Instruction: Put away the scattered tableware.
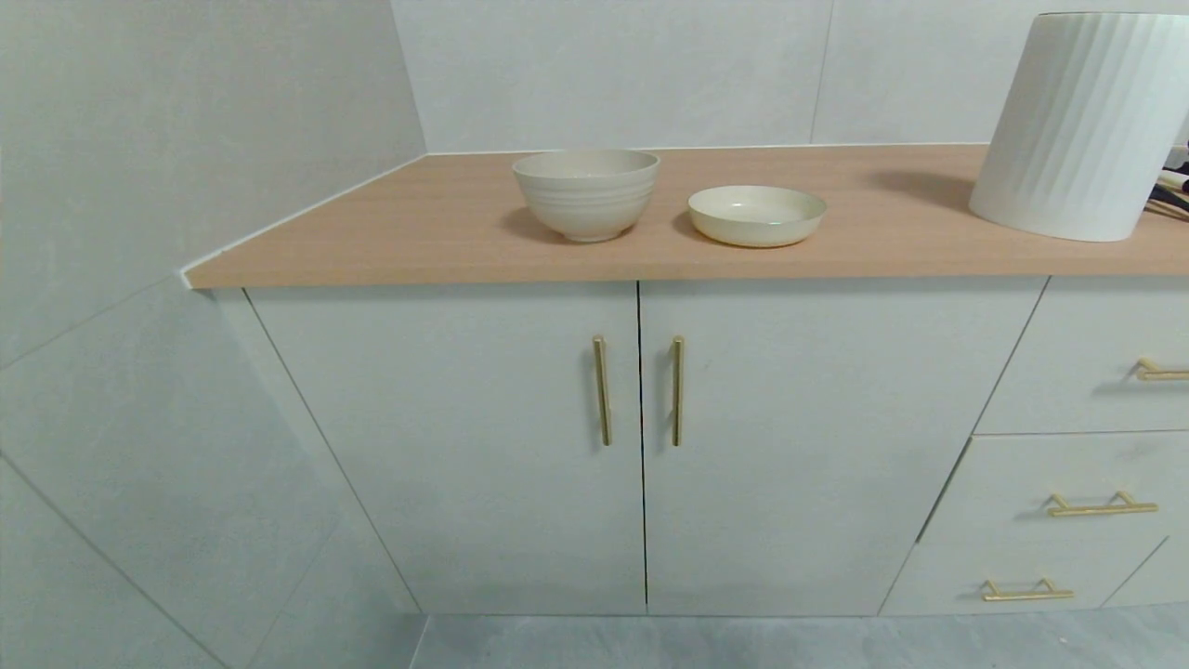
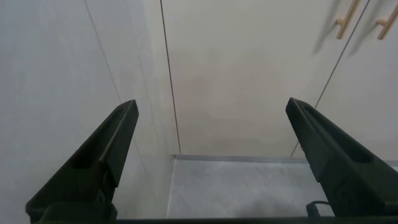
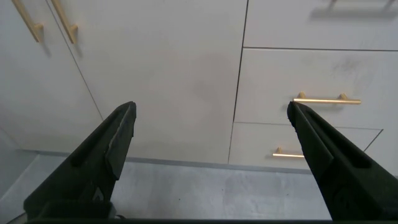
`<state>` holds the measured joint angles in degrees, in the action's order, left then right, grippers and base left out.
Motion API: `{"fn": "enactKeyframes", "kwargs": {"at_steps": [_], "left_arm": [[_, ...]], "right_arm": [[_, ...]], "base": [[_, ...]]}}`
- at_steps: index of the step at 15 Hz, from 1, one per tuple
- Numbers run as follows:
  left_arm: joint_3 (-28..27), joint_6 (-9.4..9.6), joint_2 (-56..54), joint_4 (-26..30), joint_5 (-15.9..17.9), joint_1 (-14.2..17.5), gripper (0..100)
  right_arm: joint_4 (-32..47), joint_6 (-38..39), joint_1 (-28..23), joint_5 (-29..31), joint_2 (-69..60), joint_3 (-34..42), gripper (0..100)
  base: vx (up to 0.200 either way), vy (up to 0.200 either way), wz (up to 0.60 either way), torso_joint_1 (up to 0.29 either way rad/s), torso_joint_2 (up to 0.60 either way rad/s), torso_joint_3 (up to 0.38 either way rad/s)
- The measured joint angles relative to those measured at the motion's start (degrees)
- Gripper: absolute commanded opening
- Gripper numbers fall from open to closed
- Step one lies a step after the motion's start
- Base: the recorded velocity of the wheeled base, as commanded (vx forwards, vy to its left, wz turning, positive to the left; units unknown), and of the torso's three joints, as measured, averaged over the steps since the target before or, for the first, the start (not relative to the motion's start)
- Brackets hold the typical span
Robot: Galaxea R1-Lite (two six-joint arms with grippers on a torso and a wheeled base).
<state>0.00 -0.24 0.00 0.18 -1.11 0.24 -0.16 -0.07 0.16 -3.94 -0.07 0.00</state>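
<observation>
Fingers (image 2: 109, 155) of left gripper (image 2: 211, 104) and right gripper (image 3: 211, 106) stand spread and empty before the closed cabinet doors (image 1: 464, 446), likely readied for a first grasp, while bowl (image 1: 586, 193) and dish (image 1: 756, 215) sit on the desk (image 1: 418, 242) above.

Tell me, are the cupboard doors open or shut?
Shut: both cupboard doors lie flush, handles side by side, only a thin seam between.

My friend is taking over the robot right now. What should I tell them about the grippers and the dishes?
Left gripper: open, empty, low before the cabinet doors.
Right gripper: open, empty, facing doors and drawers.
Bowl and shallow dish sit side by side, apart, on the countertop above the closed doors.
Done: nothing put away.
Left: probably open the storage, then move both pieces in.
</observation>
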Motion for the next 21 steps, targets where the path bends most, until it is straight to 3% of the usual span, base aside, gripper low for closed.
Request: {"fn": "enactKeyframes", "kwargs": {"at_steps": [10,13,17,21], "left_arm": [[0.0,0.17,0.0,0.0,-0.01,0.0,100],[0.0,0.17,0.0,0.0,-0.04,0.0,100],[0.0,0.17,0.0,0.0,-0.01,0.0,100],[0.0,0.17,0.0,0.0,-0.01,0.0,100]], "right_arm": [[0.18,0.23,0.0,-0.2,0.12,-0.77,100],[0.02,2.07,0.83,-3.69,3.4,-9.59,100],[-0.11,2.06,2.27,-14.31,18.26,-13.58,100],[-2.49,2.06,9.37,-17.05,40.42,-19.85,100]], "base": [[0.0,0.0,0.0,0.0,0.0,0.0],[0.0,0.0,0.0,0.0,0.0,0.0],[0.0,0.0,0.0,0.0,0.0,0.0],[0.0,0.0,0.0,0.0,0.0,0.0]]}}
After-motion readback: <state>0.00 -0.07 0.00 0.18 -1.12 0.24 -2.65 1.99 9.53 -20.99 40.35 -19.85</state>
